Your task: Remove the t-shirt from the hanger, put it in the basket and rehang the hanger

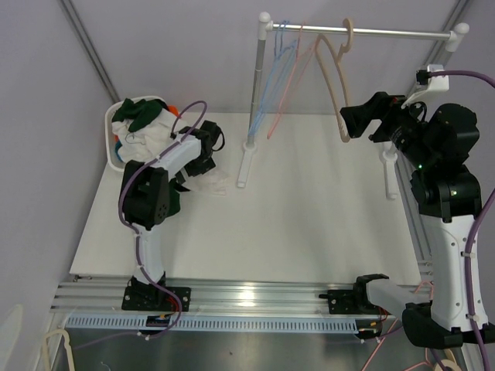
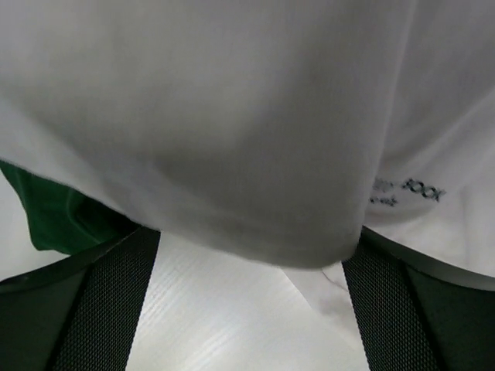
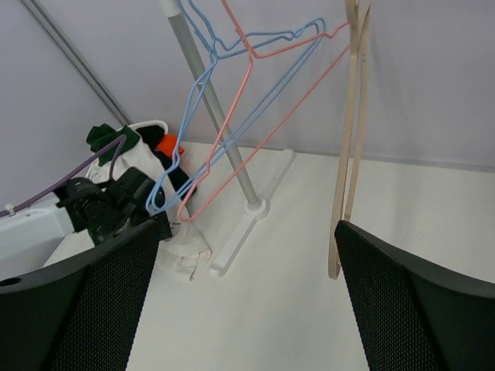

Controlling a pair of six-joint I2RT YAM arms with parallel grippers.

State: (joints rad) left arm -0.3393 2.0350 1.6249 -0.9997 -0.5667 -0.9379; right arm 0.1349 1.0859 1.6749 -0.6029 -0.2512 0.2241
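White t-shirt (image 1: 210, 184) off — task looks done
It lies on the surface (image 1: 309, 216) at left, beige hanger (image 1: 336, 85) bare — left jaws and right jaws spread wide, gripping nothing.

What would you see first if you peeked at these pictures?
Probably the beige hanger dangling bare from the rail at the back, beside thin blue and pink ones, with the right arm raised close to it. Next comes the white t-shirt crumpled on the table at the left. The left arm's open fingers are right over it, next to a basket heaped with clothes.
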